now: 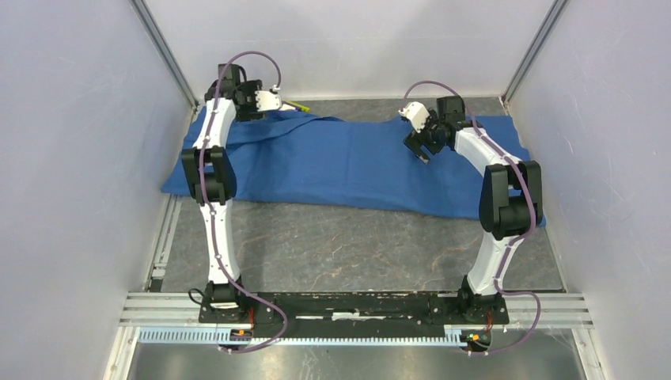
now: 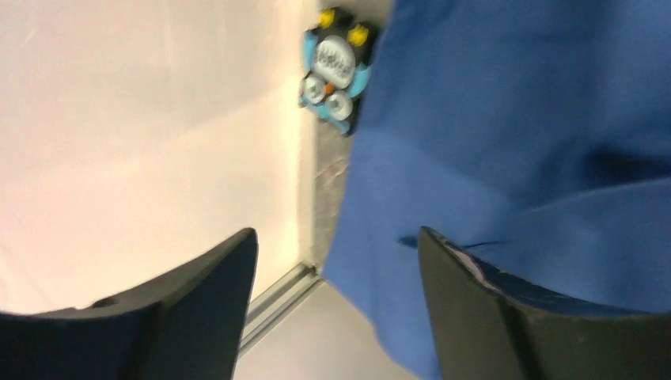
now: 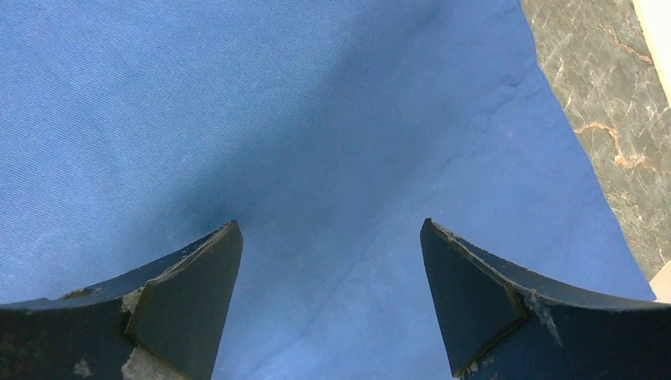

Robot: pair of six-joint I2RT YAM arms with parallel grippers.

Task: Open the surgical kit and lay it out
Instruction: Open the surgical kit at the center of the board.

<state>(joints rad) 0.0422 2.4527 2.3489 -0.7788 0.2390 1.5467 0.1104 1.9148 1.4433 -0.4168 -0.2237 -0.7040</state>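
Observation:
The surgical kit shows only as its large blue cloth wrap, spread in a wide band across the back of the table, with folds near the back left. My left gripper is at the back left corner, above the cloth's edge. In the left wrist view it is open with nothing between the fingers, and the cloth runs beside the right finger. My right gripper hovers over the cloth's right part. It is open and empty above flat blue cloth.
A small white, yellow and blue block toy lies by the back wall past the cloth's edge. Enclosure walls stand close at the left, back and right. Bare grey marbled tabletop lies in front of the cloth.

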